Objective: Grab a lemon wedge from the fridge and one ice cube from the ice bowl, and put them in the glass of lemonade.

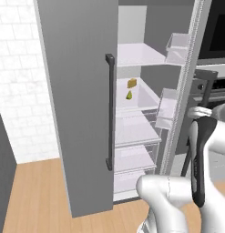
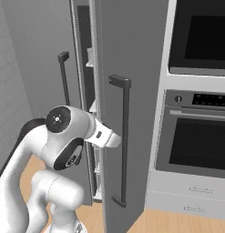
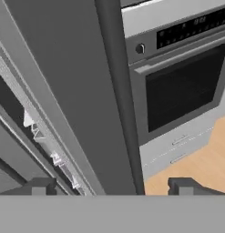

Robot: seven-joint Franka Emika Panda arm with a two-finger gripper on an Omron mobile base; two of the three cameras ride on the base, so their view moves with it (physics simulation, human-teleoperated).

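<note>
The fridge stands with its right door swung partly open and its left door shut. On a white middle shelf inside lies the tiny yellow-green lemon wedge, just below a tan-yellow block. In the hand view my gripper is open, one fingertip on each side of the open door's dark bar handle, with nothing held. My forearm reaches toward that handle. The glass of lemonade and the ice bowl are out of view.
A built-in oven with drawers below stands right of the fridge. Clear bins hang on the inside of the open door. The wooden floor spreads in front, and a white tiled wall lies to the left.
</note>
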